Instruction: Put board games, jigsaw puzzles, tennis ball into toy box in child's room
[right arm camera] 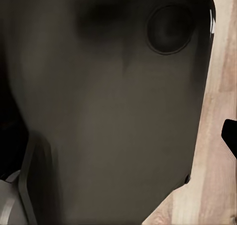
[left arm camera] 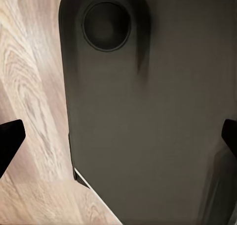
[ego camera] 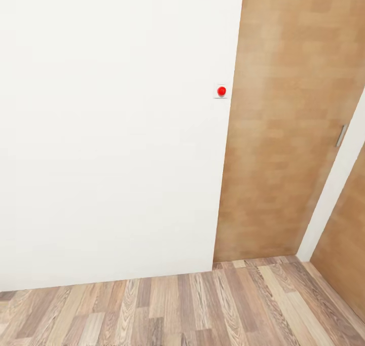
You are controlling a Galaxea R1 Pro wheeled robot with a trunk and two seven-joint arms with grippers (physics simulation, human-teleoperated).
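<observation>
Two grippers hang w/ jaws spread wide, holding nothing: left gripper point(left arm camera: 118, 136), right gripper point(right arm camera: 123, 136), each over dark robot base point(left arm camera: 148, 111). You're facing white wall point(ego camera: 101, 133), wood door point(ego camera: 284, 133), plank floor point(ego camera: 177, 310).

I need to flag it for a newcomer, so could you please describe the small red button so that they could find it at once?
Start at the big white wall and follow it to its edge beside the wooden door. There, higher than the door's grey handle, sits the red button on a small pale square plate. It is the one bright red spot on that plain wall.
</observation>
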